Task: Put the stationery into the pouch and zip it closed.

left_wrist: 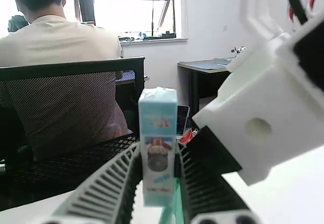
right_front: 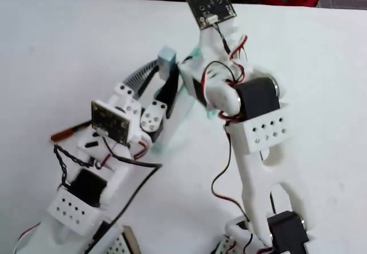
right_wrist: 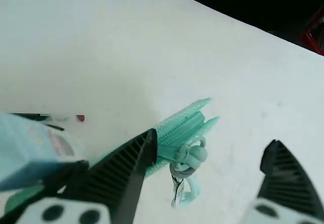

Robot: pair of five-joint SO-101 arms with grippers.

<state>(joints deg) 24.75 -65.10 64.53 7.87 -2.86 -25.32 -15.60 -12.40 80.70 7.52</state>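
The two white arms crowd the table's middle: the left gripper [left_wrist: 158, 153], clamped on a small pale-blue box [right_front: 167, 55], sits just beside the right gripper [right_wrist: 212, 140], whose spread fingers straddle the mint-green mesh pouch [right_wrist: 177, 125]. Bare white tabletop [right_front: 57, 47] spreads either side; a red pen [right_front: 69, 132] lies beside the left arm.

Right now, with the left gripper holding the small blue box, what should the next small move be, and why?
Probably close the right gripper on the teal pouch's edge and hold the blue box still: the left gripper is shut on it close beside the pouch, and the right gripper stands open over the zipper pull.
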